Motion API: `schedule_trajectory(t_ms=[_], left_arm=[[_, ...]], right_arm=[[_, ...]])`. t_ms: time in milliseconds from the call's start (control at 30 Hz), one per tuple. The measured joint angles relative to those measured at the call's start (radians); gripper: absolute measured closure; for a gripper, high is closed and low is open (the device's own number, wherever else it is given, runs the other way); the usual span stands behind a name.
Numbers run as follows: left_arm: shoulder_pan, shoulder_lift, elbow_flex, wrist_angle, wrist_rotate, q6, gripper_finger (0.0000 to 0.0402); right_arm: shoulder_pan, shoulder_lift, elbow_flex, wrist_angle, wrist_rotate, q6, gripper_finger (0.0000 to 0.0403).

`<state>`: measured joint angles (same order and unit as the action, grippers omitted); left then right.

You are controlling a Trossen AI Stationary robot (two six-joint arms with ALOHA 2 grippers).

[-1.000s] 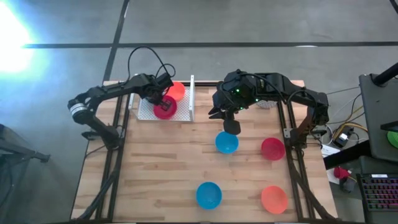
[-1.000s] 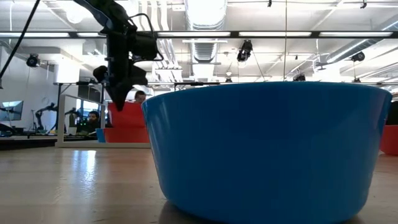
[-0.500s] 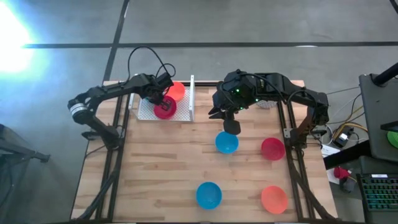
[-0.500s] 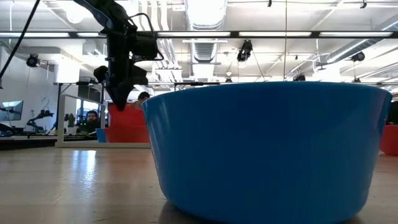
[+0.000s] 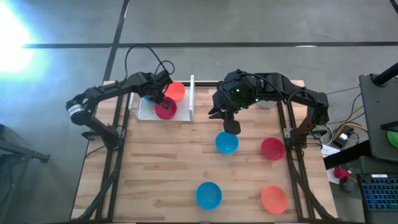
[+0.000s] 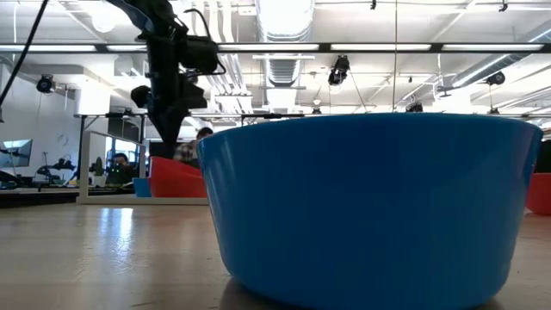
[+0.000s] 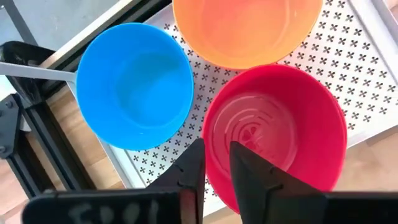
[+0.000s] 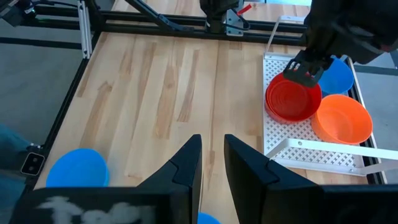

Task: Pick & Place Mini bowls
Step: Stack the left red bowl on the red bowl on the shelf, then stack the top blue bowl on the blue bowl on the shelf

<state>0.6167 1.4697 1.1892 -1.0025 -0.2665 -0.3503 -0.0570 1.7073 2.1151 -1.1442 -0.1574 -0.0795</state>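
Note:
A white perforated tray at the far left holds a red mini bowl, an orange one and a blue one, side by side, the red one tilted. My left gripper hangs just above the red bowl's rim, open by a narrow gap, its fingers on either side of the rim. My right gripper hovers over bare wood beyond a blue bowl at mid-table, also narrowly open and holding nothing. A red bowl, a blue bowl and an orange bowl stand on the wood.
The tray has an upright white wall on its right side. Black frame rails run along both table sides. The near blue bowl fills most of the low view. Bare wood lies left of centre. People sit in the room behind.
My left gripper has risen a little above the tray. In the low view the red bowl beneath it stands lower than before, its top edge now sloping. The right arm has kept still.

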Motion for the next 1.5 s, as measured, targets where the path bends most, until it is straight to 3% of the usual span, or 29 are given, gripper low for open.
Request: schedule_trajectory(t_ms=[233, 700, 1000, 1233, 1500], left_arm=[[0.0, -0.002, -0.021, -0.038, 0.003, -0.003, 0.0394], [-0.003, -0.002, -0.122, 0.012, 0.019, -0.018, 0.0401], [-0.023, -0.08, -0.067, 0.004, 0.014, -0.01, 0.0401], [-0.143, -0.269, -0.042, 0.01, 0.014, 0.006, 0.0401], [-0.396, -0.446, -0.048, 0.051, -0.028, 0.001, 0.0401]], right_arm=[[0.0, 0.0, 0.0, 0.0, 0.0, 0.001, 0.0339], [-0.001, -0.001, 0.0, 0.011, 0.0, -0.003, 0.0339], [-0.002, -0.005, 0.0, 0.003, 0.0, 0.039, 0.0339], [-0.003, -0.011, 0.0, -0.085, 0.003, 0.103, 0.0339], [-0.013, -0.005, -0.1, -0.168, 0.003, 0.203, 0.0339]])
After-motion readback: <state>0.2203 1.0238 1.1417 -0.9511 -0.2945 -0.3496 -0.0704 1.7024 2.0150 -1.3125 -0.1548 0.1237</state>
